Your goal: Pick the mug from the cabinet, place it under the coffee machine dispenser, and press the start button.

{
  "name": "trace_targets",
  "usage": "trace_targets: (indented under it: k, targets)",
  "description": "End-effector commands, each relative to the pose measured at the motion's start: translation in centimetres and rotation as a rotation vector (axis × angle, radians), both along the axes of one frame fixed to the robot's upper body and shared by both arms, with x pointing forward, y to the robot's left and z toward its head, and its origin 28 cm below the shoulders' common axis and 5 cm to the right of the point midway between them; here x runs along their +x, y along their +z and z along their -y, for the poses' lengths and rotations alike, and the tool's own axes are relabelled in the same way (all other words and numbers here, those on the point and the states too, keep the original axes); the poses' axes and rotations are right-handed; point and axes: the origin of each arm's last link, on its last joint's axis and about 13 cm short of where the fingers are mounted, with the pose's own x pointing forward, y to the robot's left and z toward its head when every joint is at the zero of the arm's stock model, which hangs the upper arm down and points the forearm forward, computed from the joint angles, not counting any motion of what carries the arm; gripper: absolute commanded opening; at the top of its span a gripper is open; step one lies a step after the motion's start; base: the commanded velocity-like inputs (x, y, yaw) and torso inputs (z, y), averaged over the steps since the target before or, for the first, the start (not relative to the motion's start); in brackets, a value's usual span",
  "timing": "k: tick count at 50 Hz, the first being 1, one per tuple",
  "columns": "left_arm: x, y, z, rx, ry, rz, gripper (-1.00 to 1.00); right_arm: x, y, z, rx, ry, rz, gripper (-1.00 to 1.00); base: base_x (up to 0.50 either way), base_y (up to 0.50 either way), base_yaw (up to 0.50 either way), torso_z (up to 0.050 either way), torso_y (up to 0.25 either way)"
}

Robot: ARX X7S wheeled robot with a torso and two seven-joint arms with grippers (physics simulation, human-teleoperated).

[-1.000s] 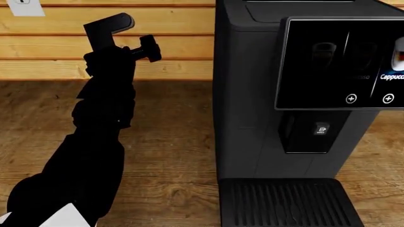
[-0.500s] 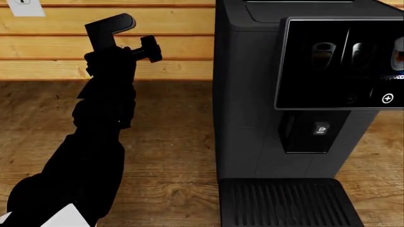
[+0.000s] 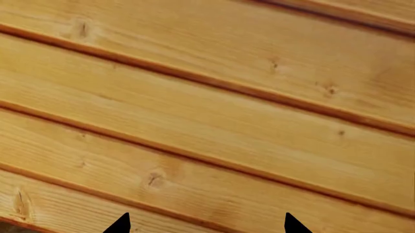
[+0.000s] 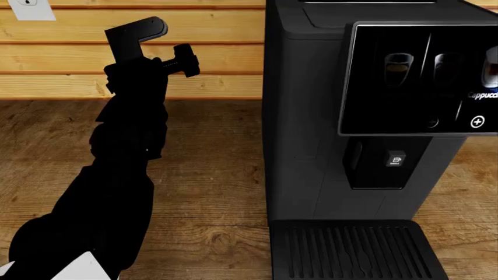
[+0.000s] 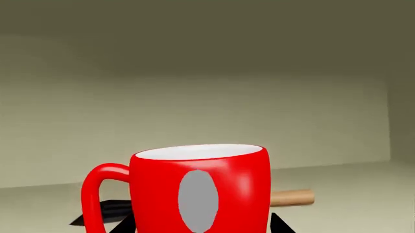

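The red mug (image 5: 227,184) with a white inside stands upright in a pale cabinet, seen only in the right wrist view, its handle (image 5: 94,194) to one side. My right gripper (image 5: 203,225) has a fingertip against each side of the mug's body and looks shut on it. It is out of the head view. My left gripper (image 4: 172,42) is open and empty, held up close to the plank wall (image 3: 207,97), left of the coffee machine (image 4: 304,116). The black dispenser (image 4: 385,163) juts out under the screen, above the bare drip tray (image 4: 354,251).
The machine's touch screen (image 4: 420,76) shows drink icons and a plus sign. A wall socket (image 4: 27,7) is at the top left. A wooden counter (image 4: 210,175) carries the machine. A wooden rod (image 5: 292,197) lies behind the mug on the cabinet shelf.
The pictures on the machine's screen have changed: one plus sign and the bright cup image have dimmed. My left arm has not moved.
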Motion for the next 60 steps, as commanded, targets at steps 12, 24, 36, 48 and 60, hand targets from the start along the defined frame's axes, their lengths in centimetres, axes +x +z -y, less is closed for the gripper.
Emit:
trace_targets:
  k: [12, 24, 36, 48, 60]
  targets:
    - [0.0, 0.0, 0.0, 0.001, -0.002, 0.001, 1.00, -1.0, 0.6, -0.9, -0.124, 0.063, 0.070, -1.00, 0.00, 0.00, 0.00, -0.001, 0.000]
    - [0.0, 0.0, 0.0, 0.003, -0.006, 0.000, 1.00, -7.4, 3.1, -2.2, -0.177, 0.142, 0.308, -1.00, 0.00, 0.00, 0.00, 0.000, 0.000]
    - [0.0, 0.0, 0.0, 0.007, -0.007, 0.001, 1.00, -9.8, 2.6, -3.0, -0.240, 0.220, 0.361, -1.00, -0.12, -0.06, 0.00, 0.000, 0.000]
    - [0.0, 0.2, -0.3, -0.058, 0.028, 0.003, 1.00, -10.0, 1.4, -3.6, -0.271, 0.285, 0.334, -1.00, -0.50, -0.30, 0.00, 0.000, 0.000]
    - [0.0, 0.2, -0.6, -0.116, 0.082, -0.012, 1.00, -10.3, 0.7, -3.9, -0.268, 0.325, 0.324, -1.00, -0.50, -0.06, 0.00, 0.000, 0.000]
